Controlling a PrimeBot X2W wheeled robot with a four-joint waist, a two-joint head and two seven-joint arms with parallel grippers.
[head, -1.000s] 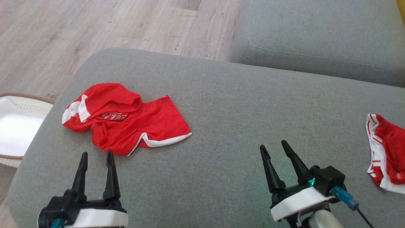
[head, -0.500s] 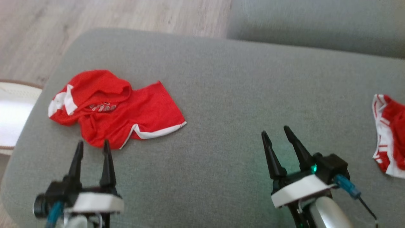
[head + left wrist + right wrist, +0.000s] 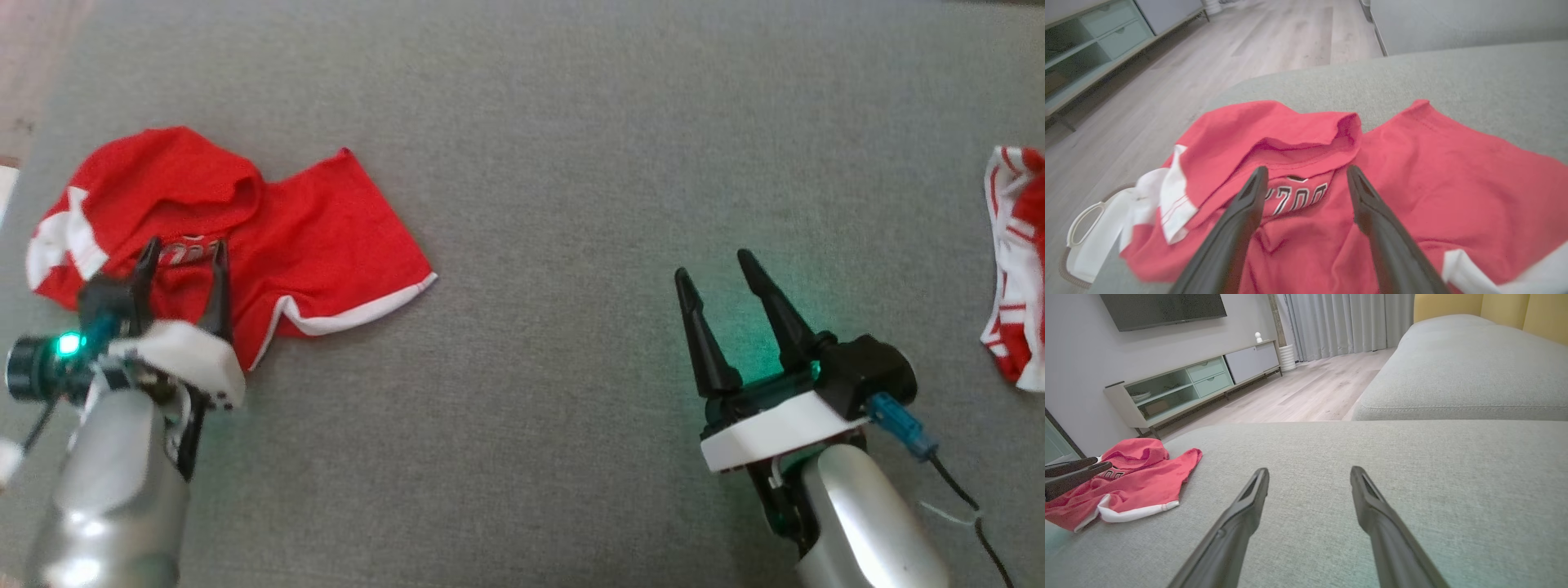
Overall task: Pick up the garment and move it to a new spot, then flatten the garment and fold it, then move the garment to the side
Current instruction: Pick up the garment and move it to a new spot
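Garment (image 3: 326,237), red with white trim, lay crumpled at the left of the head view on the grey sofa cushion (image 3: 571,122), one part flopped over itself and its lettering half hidden. Nothing of the task looked done: it was not lifted, flattened or folded. The left gripper (image 3: 184,247) hung over its lower left part, fingers spread and empty; in the left wrist view the lettering sat between them, though whether the tips touched cloth I could not tell. The right gripper (image 3: 712,265), also spread and empty, hovered over bare cushion at lower right, well apart from it. Another red-and-white piece (image 3: 1012,269) lay at the right edge. I judged the first pickup was at hand, with moving, flattening, folding and setting aside all left
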